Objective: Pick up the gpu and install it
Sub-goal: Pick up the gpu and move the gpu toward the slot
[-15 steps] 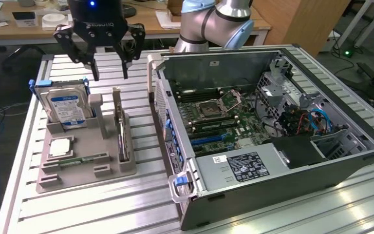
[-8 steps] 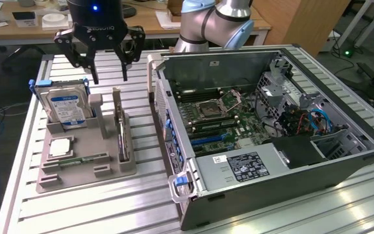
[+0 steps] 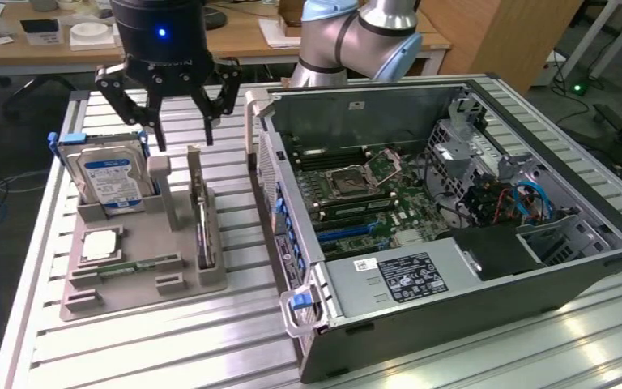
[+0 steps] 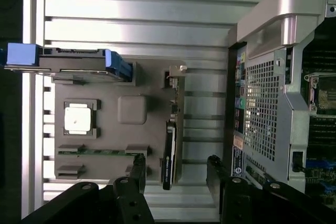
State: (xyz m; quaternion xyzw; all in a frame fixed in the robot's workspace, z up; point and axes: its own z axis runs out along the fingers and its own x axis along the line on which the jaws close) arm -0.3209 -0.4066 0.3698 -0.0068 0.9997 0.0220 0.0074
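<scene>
The biggest thing I see is the open computer case, which takes the right half of the exterior view, with its motherboard uncovered. In the lower left of that frame lies the grey holder tray, and the hard drive stands upright at its far end. The gpu stands on its edge in a slot on the side of the tray nearest to the case, not yet lifted. Above it, in the upper left of the frame, hangs the gripper. Its fingers are spread wide and carry nothing. In the wrist view the gpu lies between them, nearer to one finger than to the other. My worry is this: the gpu is thin, so if the descent is off centre, one finger may land on its top edge or on the tray. A grip on the edge alone may also let it tilt in its slot. The table is made of ribbed aluminium profiles, shiny and with grooves. Behind it is an office with a wooden desk.
</scene>
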